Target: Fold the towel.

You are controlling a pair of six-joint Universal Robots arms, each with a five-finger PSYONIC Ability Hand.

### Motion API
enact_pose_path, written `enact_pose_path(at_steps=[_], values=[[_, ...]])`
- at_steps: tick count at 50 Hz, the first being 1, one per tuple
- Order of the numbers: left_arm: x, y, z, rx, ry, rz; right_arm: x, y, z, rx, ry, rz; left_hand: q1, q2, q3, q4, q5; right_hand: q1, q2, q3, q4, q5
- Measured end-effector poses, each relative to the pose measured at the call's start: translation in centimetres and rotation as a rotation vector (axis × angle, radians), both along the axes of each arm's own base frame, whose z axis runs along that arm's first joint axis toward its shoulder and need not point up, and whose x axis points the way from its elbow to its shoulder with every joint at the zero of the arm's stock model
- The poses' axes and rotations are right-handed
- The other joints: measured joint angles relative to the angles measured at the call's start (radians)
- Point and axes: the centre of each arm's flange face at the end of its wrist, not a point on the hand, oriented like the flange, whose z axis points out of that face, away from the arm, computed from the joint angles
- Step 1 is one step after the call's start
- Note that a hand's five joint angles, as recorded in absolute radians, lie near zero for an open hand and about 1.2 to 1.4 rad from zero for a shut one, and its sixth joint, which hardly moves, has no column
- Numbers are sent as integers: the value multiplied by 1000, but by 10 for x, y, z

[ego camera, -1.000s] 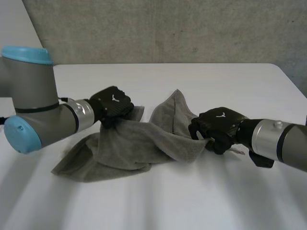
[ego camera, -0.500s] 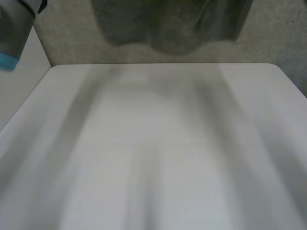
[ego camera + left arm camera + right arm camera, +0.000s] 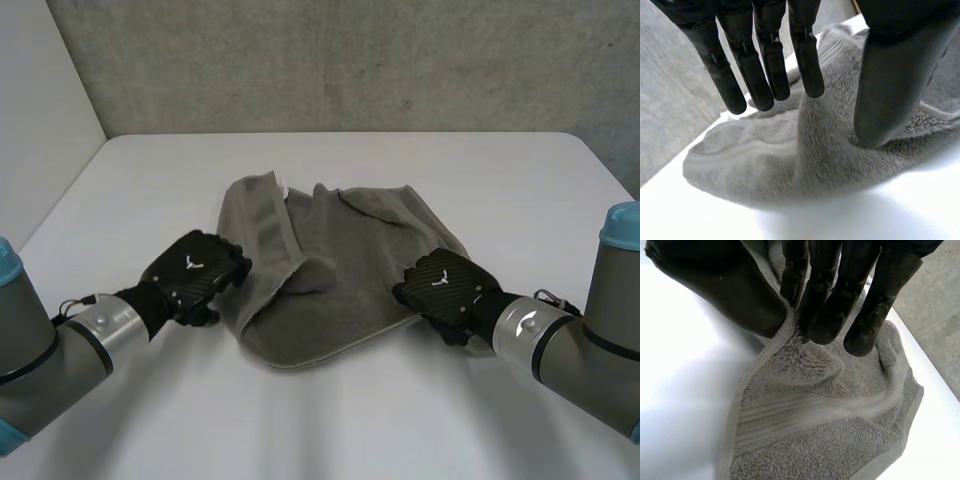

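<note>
Currently, the right hand point(image 3: 443, 285) is pinching the near right edge of the towel point(image 3: 330, 270): in the right wrist view the hem is running up between the thumb and the fingers point(image 3: 827, 300), which are pressing together on it. The left hand point(image 3: 195, 275) is resting at the near left edge with its fingers straight and held apart from the thumb; a ridge of cloth is rising under the palm, but nothing is clamping it. Outward from the hands, the towel is lying on the white table point(image 3: 480, 170), opened out between the two arms, with its left side rolling over on itself and a loose flap sitting at the far right. A second ago it was bunching into a peaked heap between two gripping hands, and half a second ago it was hanging high above the table; it is now lying roughly spread. Judging from this, the shake-out is finishing and no fold is in place yet. The rolled left side and the central wrinkle are probably needing flattening before the near edge is carried over to the far edge.
</note>
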Motion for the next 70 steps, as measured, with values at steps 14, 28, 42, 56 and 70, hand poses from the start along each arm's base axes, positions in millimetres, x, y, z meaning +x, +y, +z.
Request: enact_pose_path(at_steps=[14,28,42,56,70], values=[[7,-2,41,-15,9,16,-1,-3,3,31,-43,-30,-107,-107,-114,-105,-115,0,0,0,0,0],[-29,34,59,-139,35,-327,-2,3,-5,64,-43,-33,-258,-262,-265,-262,-274,0,0,0,0,0],[-32,31,8,-451,-271,-527,-2,5,-8,69,-40,-33,-286,-310,-310,-309,-324,0,0,0,0,0],[-29,37,-30,-521,-443,-655,-3,6,-9,75,-39,-34,-286,-310,-310,-309,-324,0,0,0,0,0],[-33,6,-27,-627,-487,-574,-3,6,-13,92,-38,-37,-286,-310,-310,-309,-322,0,0,0,0,0]])
